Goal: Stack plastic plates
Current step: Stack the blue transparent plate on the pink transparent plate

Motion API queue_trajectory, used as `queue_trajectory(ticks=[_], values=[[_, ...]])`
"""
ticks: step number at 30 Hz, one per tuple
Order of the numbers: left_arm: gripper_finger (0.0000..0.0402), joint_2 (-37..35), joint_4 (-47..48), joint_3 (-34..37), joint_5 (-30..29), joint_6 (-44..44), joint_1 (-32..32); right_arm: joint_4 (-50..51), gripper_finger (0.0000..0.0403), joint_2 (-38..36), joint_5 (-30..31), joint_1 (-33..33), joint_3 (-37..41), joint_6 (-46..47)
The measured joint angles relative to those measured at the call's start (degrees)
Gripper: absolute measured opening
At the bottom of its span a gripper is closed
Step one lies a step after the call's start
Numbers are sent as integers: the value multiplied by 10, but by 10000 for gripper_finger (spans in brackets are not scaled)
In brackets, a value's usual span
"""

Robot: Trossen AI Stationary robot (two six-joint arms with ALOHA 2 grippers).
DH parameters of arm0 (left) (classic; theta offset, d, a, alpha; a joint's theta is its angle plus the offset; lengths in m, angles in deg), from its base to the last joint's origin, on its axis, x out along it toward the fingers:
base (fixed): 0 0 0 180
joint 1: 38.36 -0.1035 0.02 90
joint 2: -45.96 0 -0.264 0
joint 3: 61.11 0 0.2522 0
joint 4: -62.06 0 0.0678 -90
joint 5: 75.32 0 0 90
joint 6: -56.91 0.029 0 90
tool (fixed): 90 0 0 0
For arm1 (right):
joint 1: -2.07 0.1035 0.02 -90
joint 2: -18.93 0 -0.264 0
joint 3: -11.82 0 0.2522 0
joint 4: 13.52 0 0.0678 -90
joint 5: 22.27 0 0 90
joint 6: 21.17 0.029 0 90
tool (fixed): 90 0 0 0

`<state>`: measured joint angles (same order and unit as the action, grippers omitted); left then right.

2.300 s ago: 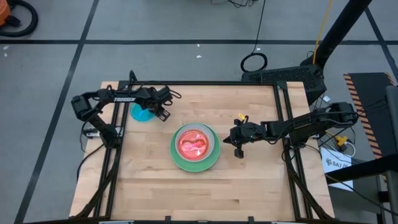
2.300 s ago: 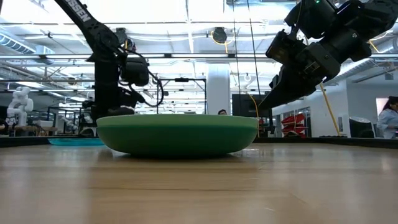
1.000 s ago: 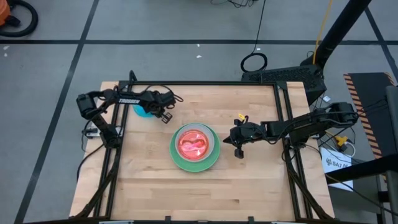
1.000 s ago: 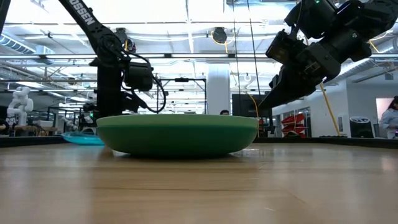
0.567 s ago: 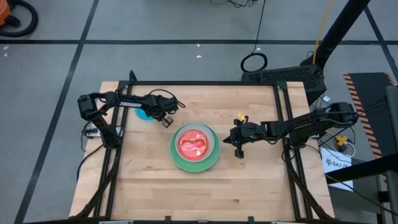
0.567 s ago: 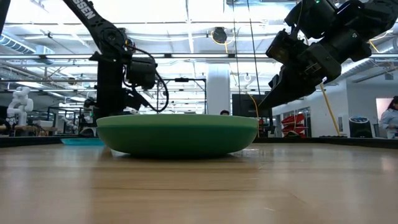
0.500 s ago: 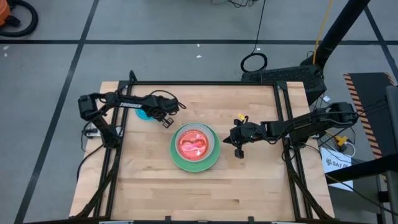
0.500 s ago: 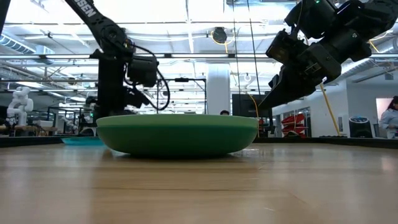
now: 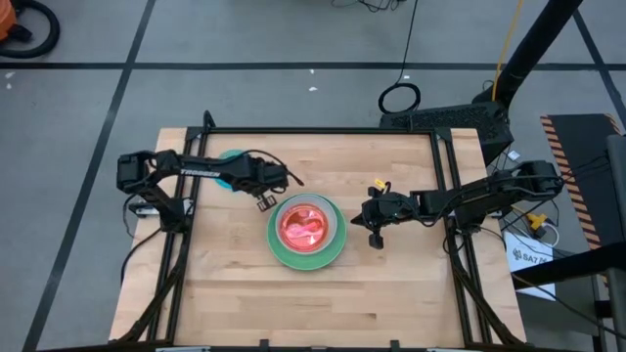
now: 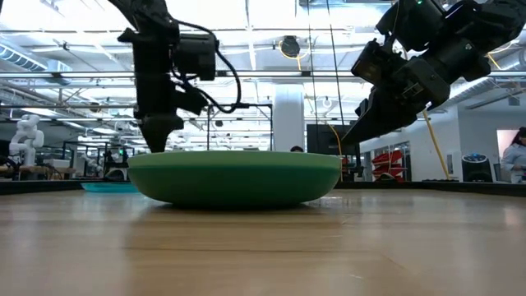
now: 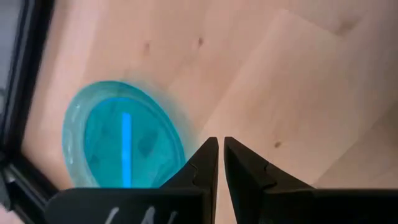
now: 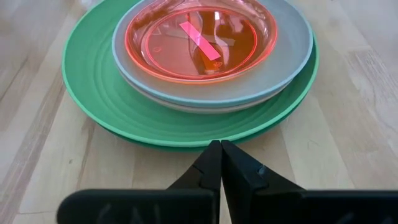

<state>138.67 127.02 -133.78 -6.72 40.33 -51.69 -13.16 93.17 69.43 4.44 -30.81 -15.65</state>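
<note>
translucent blue plate [image 11: 121, 144] lay behind left hand [image 9: 263, 200], toward worktop's [image 9: 391, 284] left-rear corner; fingers nearly closed, empty. right hand [image 12: 220, 157] closed, empty, beside stack [image 9: 307, 231].

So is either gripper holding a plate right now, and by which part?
Neither. The left gripper is nearly shut on nothing, above bare wood beside the translucent blue plate. The right gripper is shut and empty, just short of the stack's green plate.

- Robotics laboratory in a large open industrial hall.
- Black-framed pale wooden table [image 9: 391, 284] on grey taped concrete floor [image 9: 293, 39].
- White humanoid robot [image 10: 25, 136], fluorescent ceiling lights [image 10: 271, 12], and exposed overhead pipes beyond.
</note>
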Motion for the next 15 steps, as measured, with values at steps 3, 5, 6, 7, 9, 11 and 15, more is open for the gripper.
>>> queue_trajectory(ticks=[3, 5, 6, 7, 9, 11, 15], values=[[34, -13, 0, 22, 21, 37, -6, 0, 6, 0, 0, 0, 0, 2], [32, -35, -42, 44, 30, 96, -9, 1, 6, 0, 0, 0, 0, 2], [27, -51, -74, 62, 44, 127, -12, 2, 6, 0, 0, 0, 0, 2], [20, -67, -97, 81, 61, 154, -16, 1, 6, 0, 0, 0, 0, 4], [7, -96, -142, 114, 89, 176, -26, 2, 6, 0, 0, 0, 0, 7], [7, -121, -171, 136, 92, 167, -39, 1, 6, 0, 0, 0, 0, 7], [8, -151, -163, 175, 88, 169, -61, 0, 6, 0, 0, 0, 0, 3]])
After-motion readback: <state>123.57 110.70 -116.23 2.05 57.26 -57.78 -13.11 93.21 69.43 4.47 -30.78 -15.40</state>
